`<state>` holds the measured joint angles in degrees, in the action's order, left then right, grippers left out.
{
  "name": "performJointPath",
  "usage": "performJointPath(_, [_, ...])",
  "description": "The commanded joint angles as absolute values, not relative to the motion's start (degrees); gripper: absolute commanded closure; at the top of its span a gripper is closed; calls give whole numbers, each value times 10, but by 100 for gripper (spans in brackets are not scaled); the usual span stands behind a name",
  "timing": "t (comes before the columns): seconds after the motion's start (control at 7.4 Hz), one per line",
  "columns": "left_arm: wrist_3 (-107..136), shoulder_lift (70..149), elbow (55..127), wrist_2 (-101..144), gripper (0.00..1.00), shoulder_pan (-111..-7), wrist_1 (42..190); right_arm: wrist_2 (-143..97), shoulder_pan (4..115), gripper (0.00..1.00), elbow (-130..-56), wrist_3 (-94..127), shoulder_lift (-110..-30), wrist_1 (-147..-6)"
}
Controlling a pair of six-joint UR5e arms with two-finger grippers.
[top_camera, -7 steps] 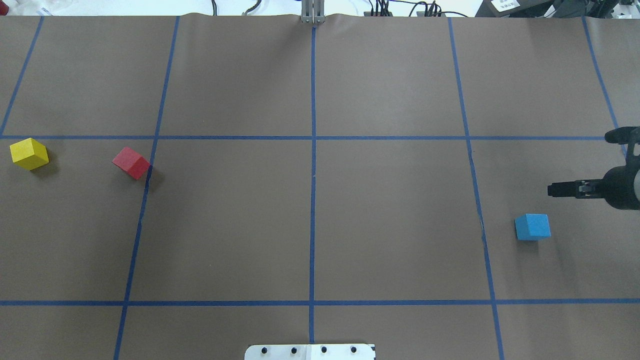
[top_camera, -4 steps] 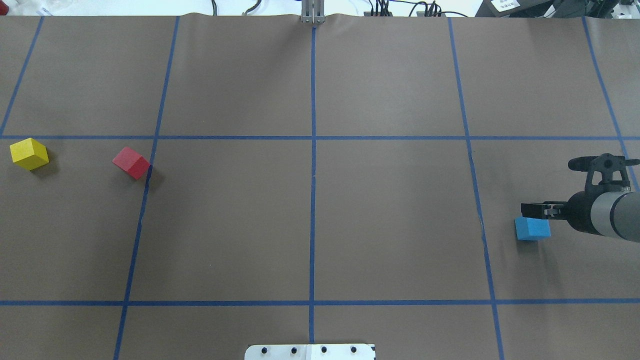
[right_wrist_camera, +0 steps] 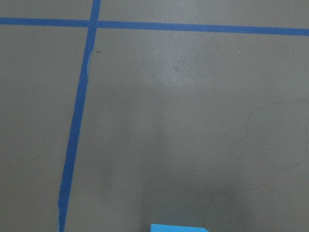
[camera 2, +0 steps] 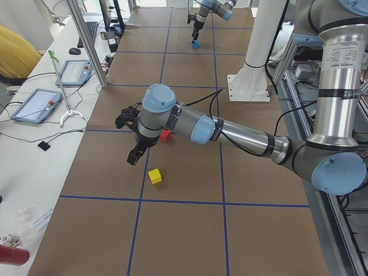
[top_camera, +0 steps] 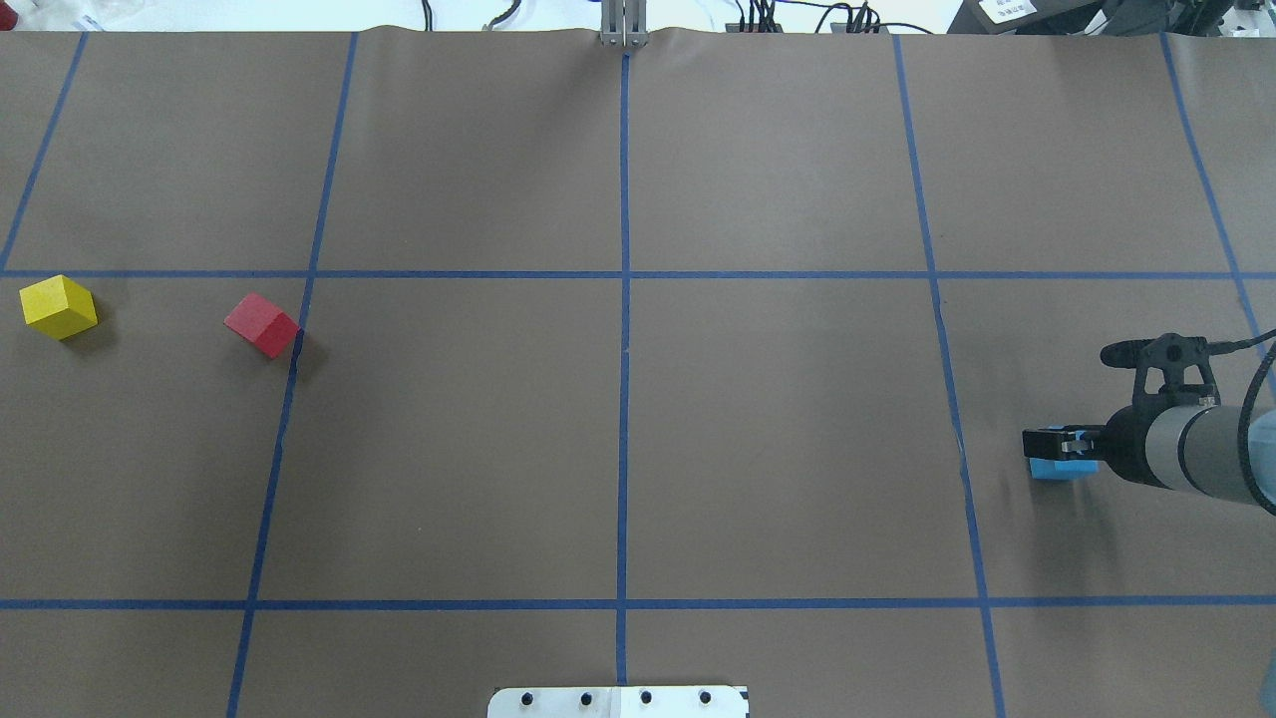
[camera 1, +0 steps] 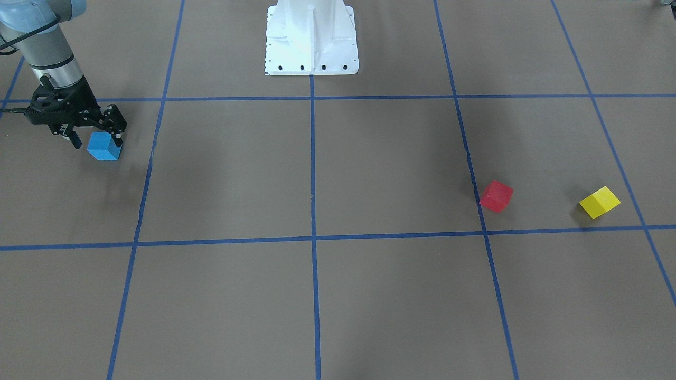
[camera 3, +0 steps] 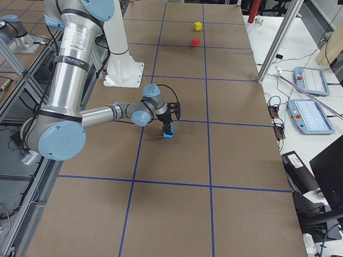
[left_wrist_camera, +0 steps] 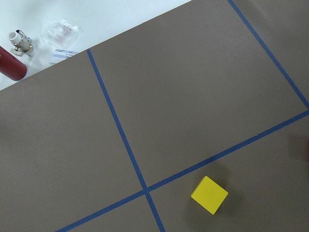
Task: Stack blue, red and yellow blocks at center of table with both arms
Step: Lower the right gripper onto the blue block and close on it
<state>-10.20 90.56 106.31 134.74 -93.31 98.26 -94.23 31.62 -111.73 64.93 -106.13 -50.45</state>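
Observation:
The blue block [camera 1: 103, 148] lies on the table on my right side; it also shows in the overhead view [top_camera: 1062, 469] and at the bottom edge of the right wrist view [right_wrist_camera: 178, 228]. My right gripper [camera 1: 97, 141] is open and low over it, one finger on each side. The red block [top_camera: 261, 325] and the yellow block [top_camera: 58, 306] lie apart on the far left. My left gripper [camera 2: 133, 155] hovers above the table near those two blocks; it shows only in the exterior left view, and it is open. The left wrist view shows the yellow block [left_wrist_camera: 209, 195].
Blue tape lines divide the brown table into a grid, crossing at the centre [top_camera: 624, 274]. The robot's white base [camera 1: 311, 42] stands at the near edge. A red bottle [left_wrist_camera: 12, 70] and small clutter lie beyond the table's left end.
My right gripper has come in from the right edge, moved toward the robot's side and leftward, and dropped over the blue block. The blocks have not moved.

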Motion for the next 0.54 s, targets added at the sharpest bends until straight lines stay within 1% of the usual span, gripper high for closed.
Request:
performJointPath(0.0, [-102,905,1064,1347,0,-933,983,-942,304,11,-1104,643,-1063,-505])
performJointPath(0.14, [-102,905,1065,1347,0,-933,983,-943,301,30,-1103,642,-1067,-507])
performJointPath(0.27, [-102,905,1065,1347,0,-933,983,-947,301,75,-1106,640,-1066,-507])
performJointPath(0.41, [-102,905,1065,1347,0,-933,983,-950,302,100,-1116,639,-1059,-508])
